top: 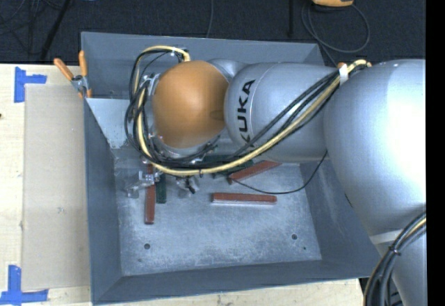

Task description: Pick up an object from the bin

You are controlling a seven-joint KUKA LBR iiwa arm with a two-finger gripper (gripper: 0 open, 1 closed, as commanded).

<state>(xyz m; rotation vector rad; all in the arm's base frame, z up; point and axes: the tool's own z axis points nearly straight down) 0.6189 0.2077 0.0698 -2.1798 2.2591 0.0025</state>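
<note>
Reaching in from the view's right, the arm (278,117) hung its claw (165,183) low over the floor of the grey bin (104,242), directly beneath the orange cover (188,103) on the wrist. That cover and the looped cables (139,124) hid most of the claw from above, so whether it was wide or narrow could not be told. Right under the claw, poking out toward the bin's near wall, lay a small dark green piece (160,192). Just beside that piece, on the claw's view-left side, lay a short red-brown stick (149,206), pointing the same way. To the view-right of the claw and apart from it, a longer red-brown stick (243,198) lay flat and crosswise on the floor. Farther right and a little back, a third red-brown stick (254,170) lay tilted, its upper end under the arm. The small pale shape just view-left was the claw's own finger.
</note>
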